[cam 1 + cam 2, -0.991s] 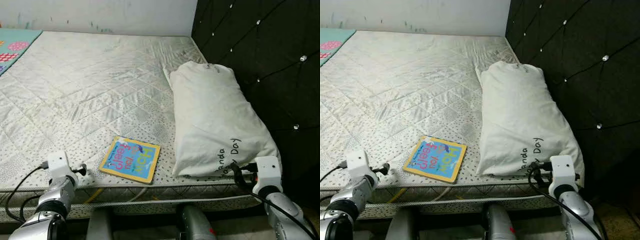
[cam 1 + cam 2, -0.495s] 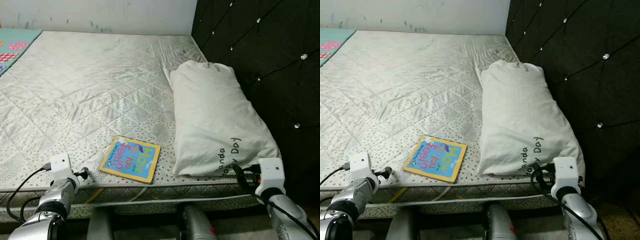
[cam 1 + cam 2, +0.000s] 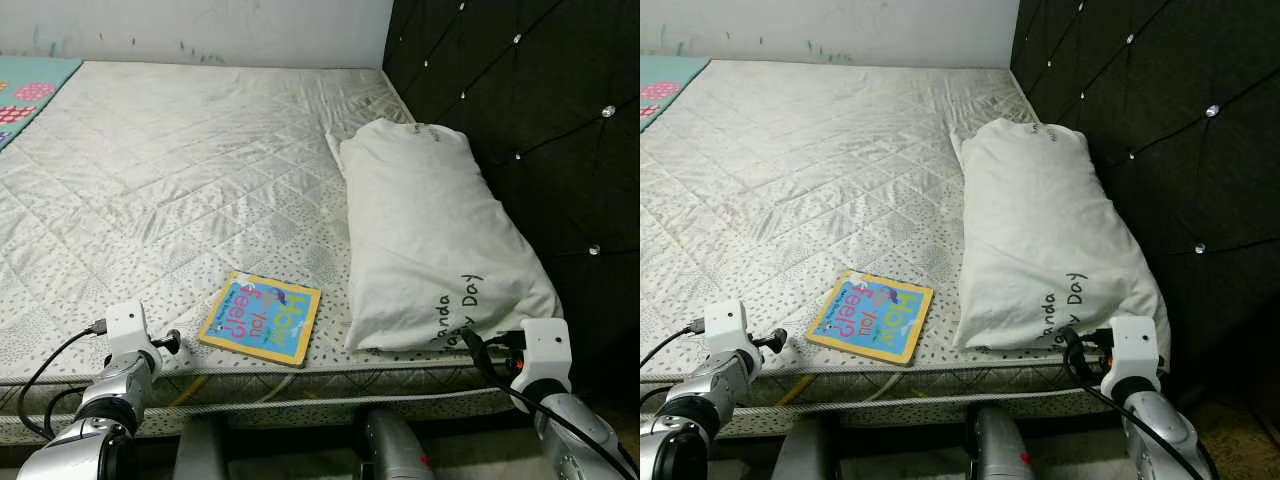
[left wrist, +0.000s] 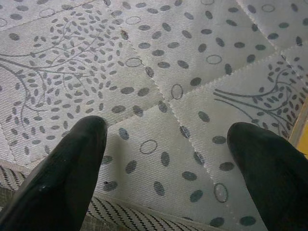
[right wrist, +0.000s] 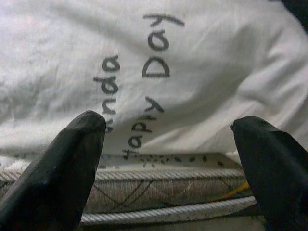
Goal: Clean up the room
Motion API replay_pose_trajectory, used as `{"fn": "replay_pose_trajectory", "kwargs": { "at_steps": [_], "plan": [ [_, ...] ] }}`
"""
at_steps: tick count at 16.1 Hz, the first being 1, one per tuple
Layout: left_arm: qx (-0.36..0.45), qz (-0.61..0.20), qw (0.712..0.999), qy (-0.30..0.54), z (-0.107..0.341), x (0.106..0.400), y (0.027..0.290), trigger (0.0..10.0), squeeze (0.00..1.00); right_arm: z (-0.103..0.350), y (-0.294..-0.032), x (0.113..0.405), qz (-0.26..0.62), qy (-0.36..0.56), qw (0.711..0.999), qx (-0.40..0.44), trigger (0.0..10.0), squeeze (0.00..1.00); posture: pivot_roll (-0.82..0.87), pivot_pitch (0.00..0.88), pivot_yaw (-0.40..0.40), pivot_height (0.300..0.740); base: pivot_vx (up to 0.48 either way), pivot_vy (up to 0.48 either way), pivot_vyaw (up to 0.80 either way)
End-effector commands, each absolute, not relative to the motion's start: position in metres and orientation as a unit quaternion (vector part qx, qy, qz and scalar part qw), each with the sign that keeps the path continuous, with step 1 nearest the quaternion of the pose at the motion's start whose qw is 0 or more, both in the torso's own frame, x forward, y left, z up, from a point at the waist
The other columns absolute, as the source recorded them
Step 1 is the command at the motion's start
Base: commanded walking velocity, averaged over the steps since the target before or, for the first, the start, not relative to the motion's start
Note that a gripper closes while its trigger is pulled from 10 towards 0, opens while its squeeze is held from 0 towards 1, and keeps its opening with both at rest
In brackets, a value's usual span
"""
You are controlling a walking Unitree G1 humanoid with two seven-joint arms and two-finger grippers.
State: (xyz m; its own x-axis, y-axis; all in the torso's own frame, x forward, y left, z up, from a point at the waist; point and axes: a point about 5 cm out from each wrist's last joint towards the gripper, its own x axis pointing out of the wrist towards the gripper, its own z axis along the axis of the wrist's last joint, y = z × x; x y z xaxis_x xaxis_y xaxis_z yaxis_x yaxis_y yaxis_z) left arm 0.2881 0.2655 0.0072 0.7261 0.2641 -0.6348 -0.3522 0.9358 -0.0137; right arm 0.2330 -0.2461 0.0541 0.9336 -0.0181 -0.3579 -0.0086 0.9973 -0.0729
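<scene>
A colourful children's book (image 3: pixel 260 318) lies flat on the white quilted mattress (image 3: pixel 180 170), close to its front edge. A white pillow (image 3: pixel 430 240) printed with "Happy Day" lies lengthwise along the dark headboard, right of the book. My left gripper (image 4: pixel 166 130) is open over the mattress's front edge, left of the book, with nothing between its fingers. The left arm (image 3: pixel 127 330) shows at the lower left. My right gripper (image 5: pixel 168 125) is open and faces the pillow's near end just above the mattress edge. The right arm (image 3: pixel 543 348) shows at the lower right.
A black tufted headboard (image 3: pixel 520 100) with shiny studs runs along the right side. A teal patterned mat (image 3: pixel 25 95) lies at the far left. A pale wall (image 3: pixel 200 25) closes the far end of the bed. The bed's base (image 3: pixel 890 410) is just in front of me.
Both arms have stayed in nearly the same place. The book and pillow have not moved.
</scene>
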Motion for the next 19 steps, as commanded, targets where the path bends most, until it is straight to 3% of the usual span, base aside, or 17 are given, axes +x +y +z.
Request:
{"fn": "replay_pose_trajectory", "kwargs": {
  "at_steps": [1,5,11,19],
  "plan": [
    [-0.063,0.156,0.929,0.330,0.008,0.291,0.261,10.0,0.00,0.061,-0.251,0.232,-0.009,0.176,0.983,-0.048,10.0,0.00,-0.22,0.024,-0.076,0.582,0.000,0.000,0.00],
    [-0.052,0.133,0.933,0.332,0.009,0.296,0.250,10.0,0.00,0.063,-0.256,0.220,-0.004,0.179,0.983,-0.032,10.0,0.00,-0.24,0.040,-0.079,0.582,0.000,0.000,0.00],
    [-0.041,0.120,0.940,0.317,0.010,0.299,0.244,10.0,0.00,0.078,-0.215,0.213,0.061,0.187,0.981,-0.003,10.0,0.00,-0.23,0.082,-0.088,0.582,0.000,0.000,0.00],
    [-0.034,0.135,0.943,0.304,0.013,0.295,0.256,10.0,0.00,0.076,-0.217,0.194,0.054,0.232,0.971,-0.003,10.0,0.00,-0.21,0.134,-0.095,0.582,0.000,0.000,0.00]
  ]
}}
